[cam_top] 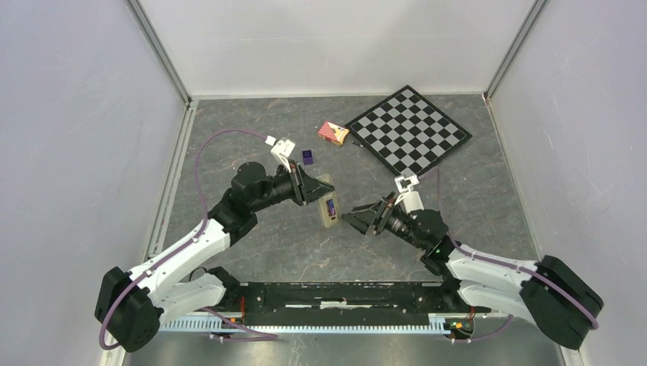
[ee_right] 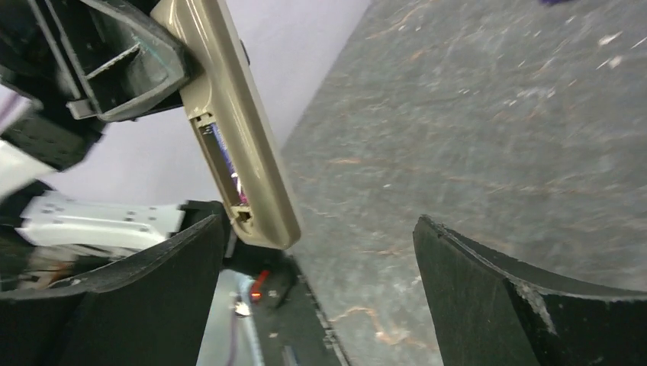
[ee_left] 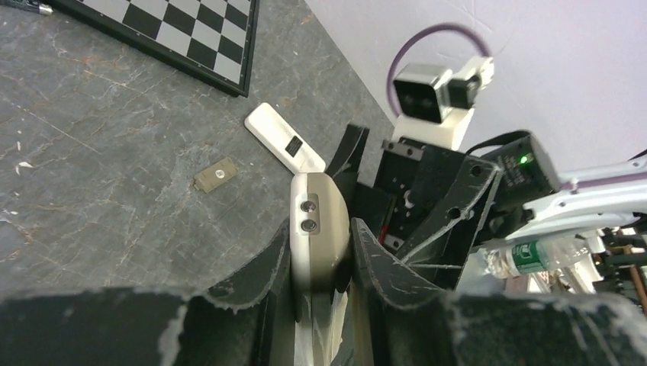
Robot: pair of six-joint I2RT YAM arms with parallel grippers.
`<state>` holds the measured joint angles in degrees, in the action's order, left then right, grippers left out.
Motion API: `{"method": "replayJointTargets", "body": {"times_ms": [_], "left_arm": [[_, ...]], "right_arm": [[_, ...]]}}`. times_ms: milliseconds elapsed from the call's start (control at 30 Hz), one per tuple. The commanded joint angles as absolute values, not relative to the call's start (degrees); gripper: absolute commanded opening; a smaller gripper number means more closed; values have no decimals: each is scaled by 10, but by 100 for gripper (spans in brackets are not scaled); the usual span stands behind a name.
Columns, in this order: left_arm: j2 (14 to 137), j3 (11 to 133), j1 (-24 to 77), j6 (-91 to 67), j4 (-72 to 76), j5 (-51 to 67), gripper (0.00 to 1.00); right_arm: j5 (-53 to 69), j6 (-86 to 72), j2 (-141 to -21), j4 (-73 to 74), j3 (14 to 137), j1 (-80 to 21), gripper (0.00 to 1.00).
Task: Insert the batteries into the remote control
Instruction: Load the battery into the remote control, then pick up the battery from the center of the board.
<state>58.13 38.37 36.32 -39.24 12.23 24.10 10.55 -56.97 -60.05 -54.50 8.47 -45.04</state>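
My left gripper (cam_top: pixel 317 191) is shut on the olive-tan remote control (cam_top: pixel 326 202) and holds it off the table, battery bay facing the right arm. In the left wrist view the remote (ee_left: pixel 317 206) sits between the fingers of that gripper (ee_left: pixel 320 236). A purple battery (ee_right: pixel 227 164) lies in the open bay of the remote (ee_right: pixel 244 152); it also shows from above (cam_top: pixel 330 207). My right gripper (cam_top: pixel 355 219) is open and empty, just right of the remote's lower end; its jaws (ee_right: pixel 317 282) stand wide apart. A small purple block (cam_top: pixel 307 158) lies on the table behind the left gripper.
A chessboard (cam_top: pixel 408 130) lies at the back right, a red-yellow box (cam_top: pixel 333 133) beside it. A white remote (ee_left: pixel 284 146) and a tan battery cover (ee_left: pixel 217 174) lie on the grey table (cam_top: pixel 458 198). White walls enclose the back and both sides.
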Motion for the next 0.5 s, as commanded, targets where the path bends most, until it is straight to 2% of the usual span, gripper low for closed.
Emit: {"method": "replayJointTargets", "body": {"times_ms": [0,100,167,233,367,467], "left_arm": [[541,374,359,-303,105,216,2],[525,365,357,-301,61,129,2],[520,363,356,-313,33,82,2],[517,360,356,-325,21,66,2],[521,347,355,-350,35,56,2],[517,343,355,-360,42,41,2]], "right_arm": [[23,-335,-533,-299,168,-448,96],[-111,-257,-543,-151,257,-447,92],[-152,-206,-587,-91,320,-442,84],[-174,-170,-654,-41,387,-435,72],[-184,-118,-777,-42,459,-419,53],[-175,-89,-866,-59,519,-402,49]]}}
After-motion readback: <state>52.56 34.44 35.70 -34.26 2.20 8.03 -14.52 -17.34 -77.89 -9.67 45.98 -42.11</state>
